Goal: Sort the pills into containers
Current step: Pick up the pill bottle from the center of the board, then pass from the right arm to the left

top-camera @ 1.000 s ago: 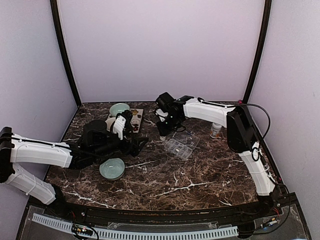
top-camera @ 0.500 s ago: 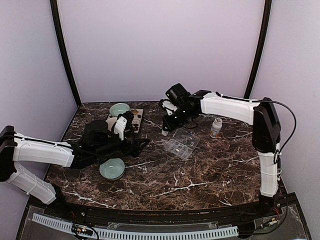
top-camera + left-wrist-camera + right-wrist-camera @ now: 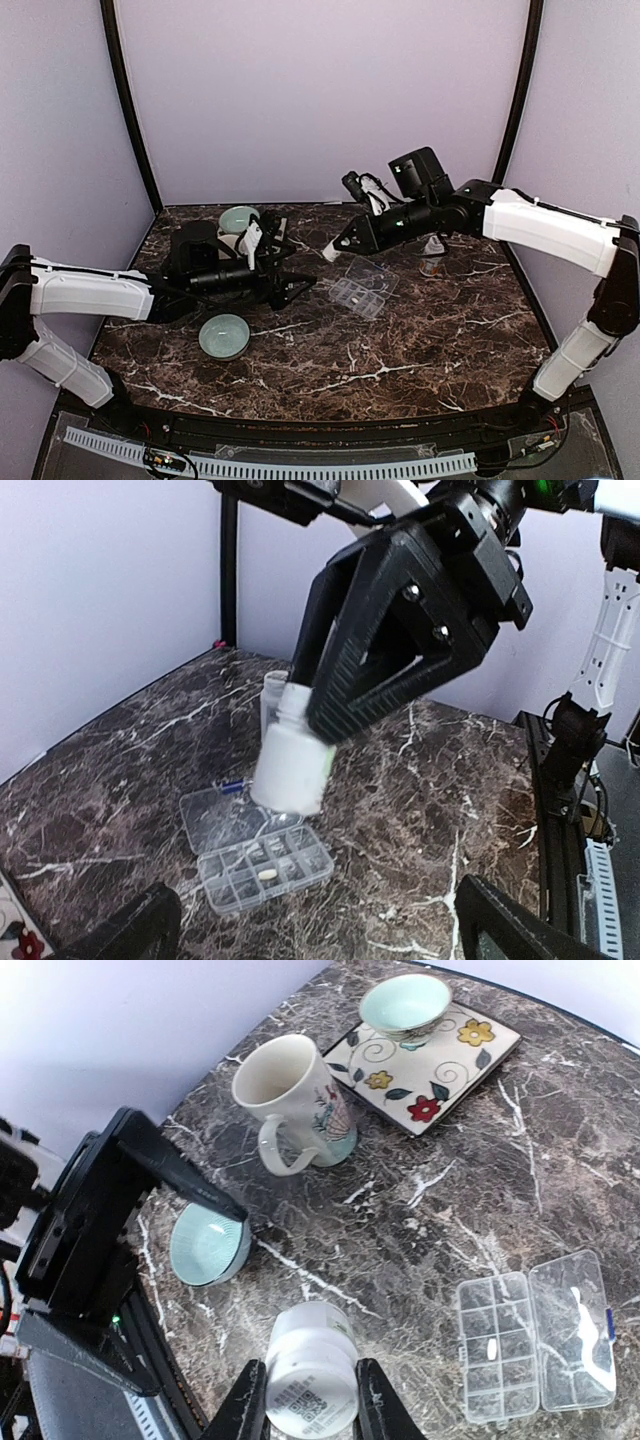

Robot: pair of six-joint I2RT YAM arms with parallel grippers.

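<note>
The clear pill container lies open on the marble table, lid folded back, with one pale oblong pill in a compartment; the same pill shows in the right wrist view. My right gripper is shut on a small white pill bottle and holds it in the air just left of and above the container. In the left wrist view that bottle hangs over the container. My left gripper is open and empty, well above the table left of the container.
A second clear bottle stands right of the container. A pale green bowl sits near the left arm. At the back left are a white mug and a flowered plate with another green bowl.
My right arm has lifted the white bottle off the table and swung out to the right, stretching. My left gripper has edged right toward the container and stays open.
</note>
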